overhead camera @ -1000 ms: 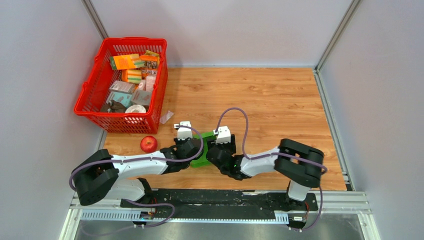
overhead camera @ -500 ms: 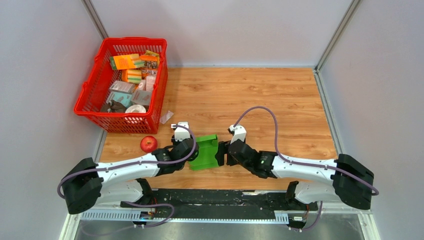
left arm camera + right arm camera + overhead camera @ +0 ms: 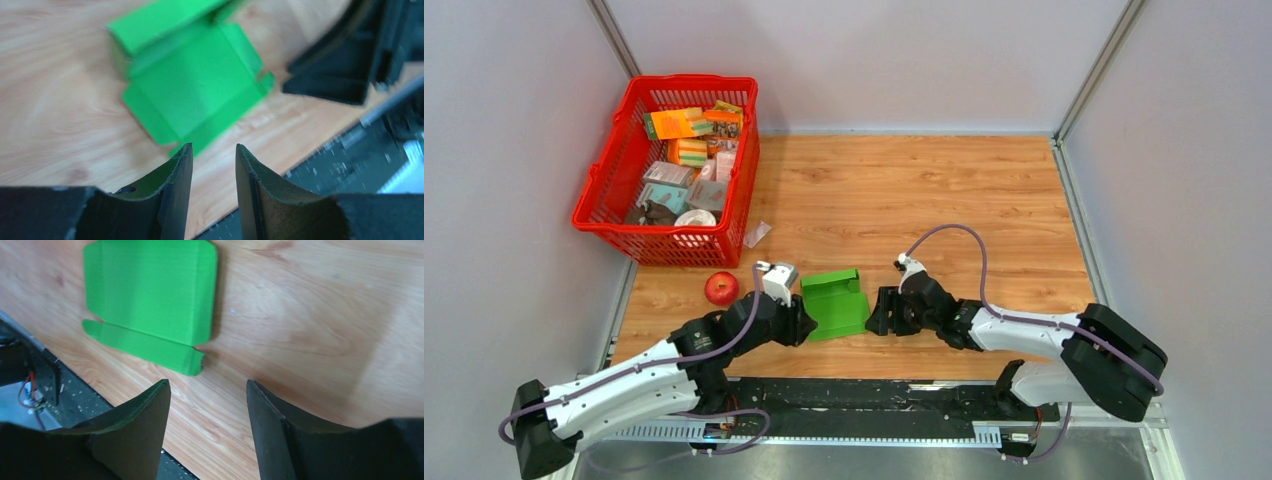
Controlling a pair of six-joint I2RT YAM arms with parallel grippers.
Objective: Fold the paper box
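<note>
The paper box (image 3: pixel 834 303) is a bright green, partly folded card lying flat on the wood table, with one flap raised along its far edge. My left gripper (image 3: pixel 800 322) sits just left of it, open, with nothing between its fingers. In the left wrist view the box (image 3: pixel 192 90) lies ahead of the left gripper (image 3: pixel 212 147), clear of the tips. My right gripper (image 3: pixel 876 312) is just right of the box, also open and empty. In the right wrist view the box (image 3: pixel 150 295) lies beyond the right gripper (image 3: pixel 207 382), untouched.
A red basket (image 3: pixel 596 192) full of small packages stands at the back left. A red apple (image 3: pixel 721 288) lies left of the left gripper, and a small clear scrap (image 3: pixel 757 233) lies by the basket. The black base rail (image 3: pixel 864 395) runs along the near edge.
The left gripper has let go of the green box, and both grippers have drawn back to either side. The left gripper has opened. The box now lies free on the table.
</note>
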